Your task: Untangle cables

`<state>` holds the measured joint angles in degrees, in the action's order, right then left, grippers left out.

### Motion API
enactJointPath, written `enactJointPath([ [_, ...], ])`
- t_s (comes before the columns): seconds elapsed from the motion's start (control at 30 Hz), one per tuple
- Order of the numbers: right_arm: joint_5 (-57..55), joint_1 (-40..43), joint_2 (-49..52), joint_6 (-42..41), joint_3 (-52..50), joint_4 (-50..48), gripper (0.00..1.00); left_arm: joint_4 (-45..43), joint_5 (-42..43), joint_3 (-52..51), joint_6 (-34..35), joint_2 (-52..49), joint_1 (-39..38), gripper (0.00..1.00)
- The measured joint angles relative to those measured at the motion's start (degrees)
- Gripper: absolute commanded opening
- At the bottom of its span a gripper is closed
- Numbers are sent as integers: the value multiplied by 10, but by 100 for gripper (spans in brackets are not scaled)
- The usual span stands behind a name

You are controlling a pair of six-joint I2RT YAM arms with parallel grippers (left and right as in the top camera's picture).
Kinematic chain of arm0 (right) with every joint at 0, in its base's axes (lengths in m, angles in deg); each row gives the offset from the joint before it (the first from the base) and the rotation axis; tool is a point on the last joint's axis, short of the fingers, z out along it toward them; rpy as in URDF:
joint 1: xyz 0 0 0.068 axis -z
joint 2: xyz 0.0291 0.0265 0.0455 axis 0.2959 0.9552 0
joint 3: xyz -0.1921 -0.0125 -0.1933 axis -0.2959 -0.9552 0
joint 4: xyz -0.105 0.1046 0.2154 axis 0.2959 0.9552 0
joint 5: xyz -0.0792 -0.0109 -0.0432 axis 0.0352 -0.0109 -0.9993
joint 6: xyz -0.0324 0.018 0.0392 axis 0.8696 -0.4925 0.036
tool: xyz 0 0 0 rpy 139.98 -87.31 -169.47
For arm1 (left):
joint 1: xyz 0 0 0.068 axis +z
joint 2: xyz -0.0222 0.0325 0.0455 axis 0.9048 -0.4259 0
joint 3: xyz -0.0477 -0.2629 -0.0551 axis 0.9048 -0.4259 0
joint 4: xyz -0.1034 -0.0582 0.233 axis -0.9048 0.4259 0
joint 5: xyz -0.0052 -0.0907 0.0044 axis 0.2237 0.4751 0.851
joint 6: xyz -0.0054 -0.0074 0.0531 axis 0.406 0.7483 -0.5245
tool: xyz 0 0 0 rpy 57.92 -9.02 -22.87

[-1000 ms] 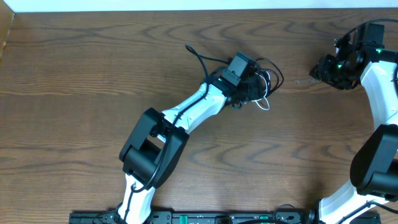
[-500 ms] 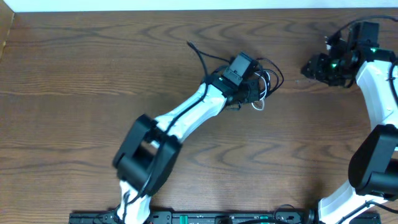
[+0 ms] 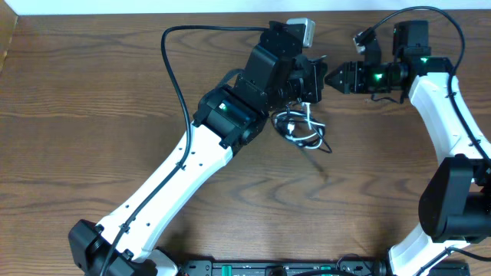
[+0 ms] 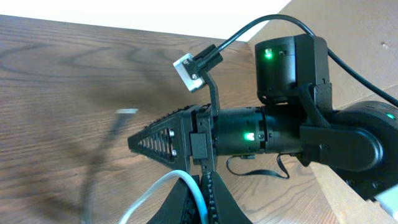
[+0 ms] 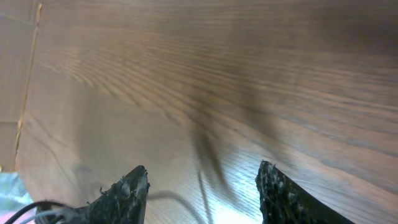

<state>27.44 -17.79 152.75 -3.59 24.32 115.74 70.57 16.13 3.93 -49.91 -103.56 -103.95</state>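
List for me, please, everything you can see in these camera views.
brown wooden table: one, brown, under everything.
thin white cord: one, white, bundled at the left hand.
thin black cord: one, black, tangled in the same bundle.
left arm: one, white and black, reaching across the middle.
right arm: one, white and black, right side.
left hand: one, black, shut on the white cord.
right hand: one, black, open.

place: robot lab bench | signs: wood-grain table (image 3: 77,115), black mounting rail (image 3: 268,269), bare white wall (image 3: 153,6)
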Motion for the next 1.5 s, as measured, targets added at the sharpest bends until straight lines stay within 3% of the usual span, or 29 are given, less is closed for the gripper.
enactJointPath([
  [0.17,25,-5,0,14,0,1,50,4,0,-1,0,0,22,8],
  [0.63,138,-17,0,165,0,14,52,33,-2,-1,0,0,42,7],
  [1.03,127,-74,0,180,0,17,52,24,-2,-1,0,0,47,8],
  [1.5,71,-48,0,185,0,25,53,28,-38,-1,42,0,78,7],
])
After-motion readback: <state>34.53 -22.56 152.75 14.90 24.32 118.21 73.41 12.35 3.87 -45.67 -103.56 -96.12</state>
